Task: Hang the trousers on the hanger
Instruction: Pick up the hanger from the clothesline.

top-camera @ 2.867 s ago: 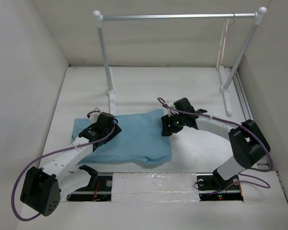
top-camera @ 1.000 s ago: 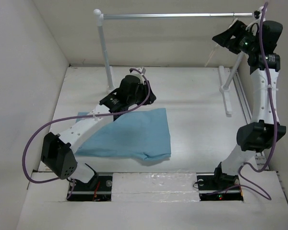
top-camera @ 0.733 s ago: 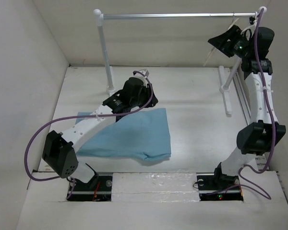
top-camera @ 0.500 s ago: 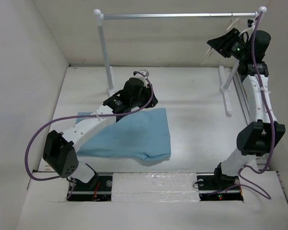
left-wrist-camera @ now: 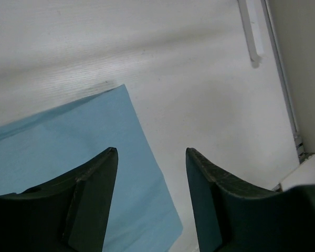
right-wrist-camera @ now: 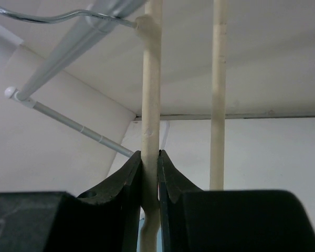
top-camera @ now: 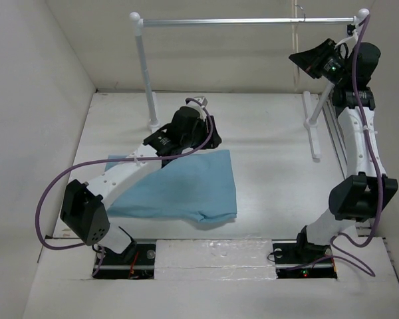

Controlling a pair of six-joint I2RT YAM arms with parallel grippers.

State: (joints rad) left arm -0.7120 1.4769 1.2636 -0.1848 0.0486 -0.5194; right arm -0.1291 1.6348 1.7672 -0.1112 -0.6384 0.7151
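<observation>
The light blue trousers (top-camera: 179,186) lie flat on the table at front left; they also show in the left wrist view (left-wrist-camera: 68,136). My left gripper (top-camera: 205,136) hovers open and empty above their far right corner, its jaws (left-wrist-camera: 151,152) wide apart. The cream hanger (top-camera: 296,46) hangs by its hook from the silver rail (top-camera: 246,22) near the right end. My right gripper (top-camera: 299,60) is raised there and shut on one thin hanger bar (right-wrist-camera: 151,94). The hanger's second bar (right-wrist-camera: 218,94) runs free to its right.
The rail rests on two white posts, left (top-camera: 146,73) and right (top-camera: 334,80), with long white feet (top-camera: 314,136) on the table. White walls close in the back and both sides. The rail also shows in the right wrist view (right-wrist-camera: 89,29).
Both grippers have left the trousers. My left arm rose to the trousers' far corner and stays. My right arm rose to the rail, took the hanger and slid it left.
</observation>
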